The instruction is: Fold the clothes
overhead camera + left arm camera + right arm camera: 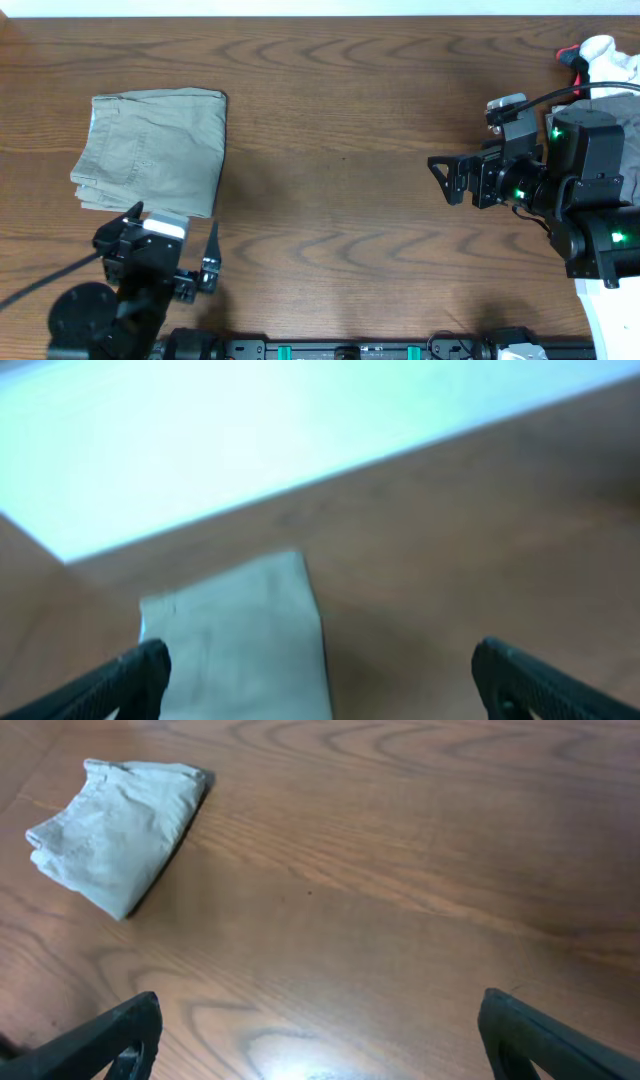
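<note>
One pair of pale khaki-green shorts [150, 150] lies on the left part of the wooden desk [340, 120]. It is folded into a compact, roughly square bundle, and nothing touches it. Just below it in the overhead view is the left gripper [172, 238], its jaws spread wide and holding nothing, with one finger close to the lower edge of the shorts but apart from it. The middle of the desk is bare wood grain. At the right is the right gripper [443, 180], pointing left toward the centre, well apart from the shorts. Its jaws are also wide and hold nothing. That makes two arms, each with two fingers. At the far right edge lie one small white-and-red cloth [603, 52] and one grey garment [631, 150], which is mostly hidden behind the right arm.

Only the overhead view shows those two cloths and both arms together. The left wrist view is blurred. It shows the shorts [235, 645] as a pale slab ahead of the left gripper [320, 660], nearer the left finger. It also shows a bright white band beyond the desk's far edge. The right wrist view is sharper. It shows the shorts [115, 830] far off at upper left, the stacked layers visible at their left corner, and the right gripper [320, 1020] over bare wood.
</note>
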Controlling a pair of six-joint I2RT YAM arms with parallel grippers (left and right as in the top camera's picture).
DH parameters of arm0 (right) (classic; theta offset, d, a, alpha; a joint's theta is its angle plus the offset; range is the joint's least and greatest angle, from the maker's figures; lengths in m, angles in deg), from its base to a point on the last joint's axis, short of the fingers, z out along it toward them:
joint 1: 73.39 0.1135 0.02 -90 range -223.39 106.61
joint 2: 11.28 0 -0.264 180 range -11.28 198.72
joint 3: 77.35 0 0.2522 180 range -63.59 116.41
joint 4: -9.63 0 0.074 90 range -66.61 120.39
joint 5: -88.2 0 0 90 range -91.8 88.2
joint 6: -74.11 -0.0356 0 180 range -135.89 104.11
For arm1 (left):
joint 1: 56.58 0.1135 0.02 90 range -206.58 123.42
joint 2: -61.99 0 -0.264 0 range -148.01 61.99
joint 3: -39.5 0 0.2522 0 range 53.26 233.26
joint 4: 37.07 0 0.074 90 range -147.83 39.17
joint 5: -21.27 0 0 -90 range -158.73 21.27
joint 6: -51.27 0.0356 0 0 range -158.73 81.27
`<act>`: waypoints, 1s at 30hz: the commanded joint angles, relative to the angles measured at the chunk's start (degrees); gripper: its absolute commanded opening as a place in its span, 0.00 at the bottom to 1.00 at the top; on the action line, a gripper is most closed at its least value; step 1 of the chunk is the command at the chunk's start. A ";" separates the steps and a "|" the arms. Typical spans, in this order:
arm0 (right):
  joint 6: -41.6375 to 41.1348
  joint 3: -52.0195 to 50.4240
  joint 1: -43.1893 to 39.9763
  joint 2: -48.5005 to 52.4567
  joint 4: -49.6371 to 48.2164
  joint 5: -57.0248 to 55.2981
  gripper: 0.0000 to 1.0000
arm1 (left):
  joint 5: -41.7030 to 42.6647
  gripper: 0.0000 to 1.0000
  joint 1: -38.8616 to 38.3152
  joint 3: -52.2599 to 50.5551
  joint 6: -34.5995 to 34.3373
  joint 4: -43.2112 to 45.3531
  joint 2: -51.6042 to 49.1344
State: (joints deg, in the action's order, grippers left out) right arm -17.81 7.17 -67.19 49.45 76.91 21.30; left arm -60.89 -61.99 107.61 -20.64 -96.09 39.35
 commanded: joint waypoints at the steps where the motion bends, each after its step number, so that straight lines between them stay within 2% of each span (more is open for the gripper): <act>1: 0.28 0.46 -0.24 0.02 0.09 -0.20 0.99 | 2.54 0.98 0.00 -8.48 1.38 5.20 4.85; 8: 0.26 0.46 -0.24 0.02 0.07 -0.17 0.99 | 7.48 0.98 -0.04 -24.06 1.40 15.08 12.90; 19: 0.26 0.46 -0.24 0.02 0.09 -0.20 0.99 | 9.75 0.98 -0.07 -42.21 0.37 28.13 22.53; 26: 0.26 0.46 -0.24 0.02 0.09 -0.20 0.99 | 11.30 0.98 -0.09 -47.30 -1.16 34.23 22.51; 30: 0.28 0.46 -0.24 0.02 0.09 -0.17 0.99 | 11.21 0.98 -0.09 -49.53 -1.22 34.47 22.51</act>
State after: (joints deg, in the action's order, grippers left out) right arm -17.78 7.17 -67.17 49.45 76.93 21.30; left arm -50.62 -61.99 59.48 -20.93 -62.04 61.30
